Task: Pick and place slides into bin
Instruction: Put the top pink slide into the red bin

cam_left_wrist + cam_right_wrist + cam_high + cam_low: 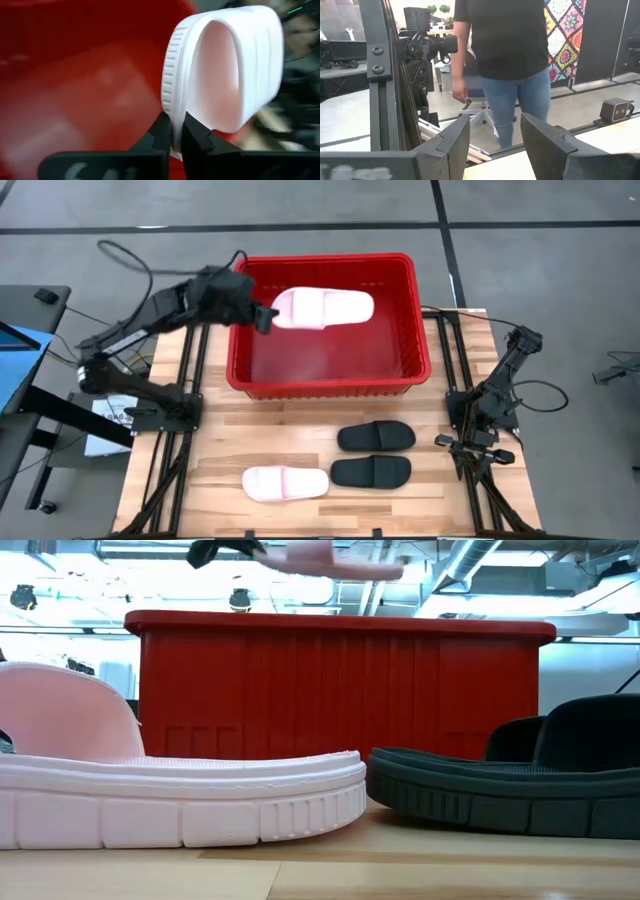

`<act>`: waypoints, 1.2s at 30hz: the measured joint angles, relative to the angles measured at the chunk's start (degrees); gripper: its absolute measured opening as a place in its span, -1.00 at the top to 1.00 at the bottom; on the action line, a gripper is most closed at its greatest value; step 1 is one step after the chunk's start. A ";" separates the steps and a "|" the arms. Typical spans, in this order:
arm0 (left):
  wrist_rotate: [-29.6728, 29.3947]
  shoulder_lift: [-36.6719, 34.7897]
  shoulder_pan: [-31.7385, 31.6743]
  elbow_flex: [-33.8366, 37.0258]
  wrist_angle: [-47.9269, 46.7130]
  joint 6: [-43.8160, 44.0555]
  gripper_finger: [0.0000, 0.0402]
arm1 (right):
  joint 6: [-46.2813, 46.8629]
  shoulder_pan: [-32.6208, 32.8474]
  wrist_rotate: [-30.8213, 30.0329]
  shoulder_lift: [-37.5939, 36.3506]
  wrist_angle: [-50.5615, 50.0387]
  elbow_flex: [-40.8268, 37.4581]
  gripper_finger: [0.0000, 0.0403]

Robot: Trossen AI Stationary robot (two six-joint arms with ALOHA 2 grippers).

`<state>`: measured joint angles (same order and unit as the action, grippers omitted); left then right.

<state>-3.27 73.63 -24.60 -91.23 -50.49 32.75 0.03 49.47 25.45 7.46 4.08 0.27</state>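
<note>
Pinched edgewise in left gripper (176, 131): pale pink foam slide (322, 308), above red lattice plastic bin (325, 383) at bench's far edge. Looks light, springy; sole rim grips best. Right gripper (495, 142) parked, agape.

The left arm reached from nine o'clock toward twelve, its left gripper (264, 318) raised, fingers (162, 132) pinched nearly together on a thin edge. The right arm sat folded at three o'clock, right gripper (495, 142) with fingers parted
</note>
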 joint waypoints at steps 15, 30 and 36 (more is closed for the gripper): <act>-2.63 16.70 -14.40 -11.49 -14.96 -8.82 0.97 | 0.00 -0.02 0.00 0.01 -0.01 -0.02 0.16; -4.61 23.19 -18.80 -11.49 -19.68 -8.96 0.97 | 0.00 -0.02 0.00 0.00 -0.02 -0.02 0.16; -3.87 23.23 -18.78 -11.49 -17.88 -4.90 0.97 | 0.00 -0.01 0.00 0.00 -0.01 0.00 0.17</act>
<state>-7.14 96.86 -43.38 -102.72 -68.36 27.85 0.03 49.46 25.45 7.47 4.06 0.27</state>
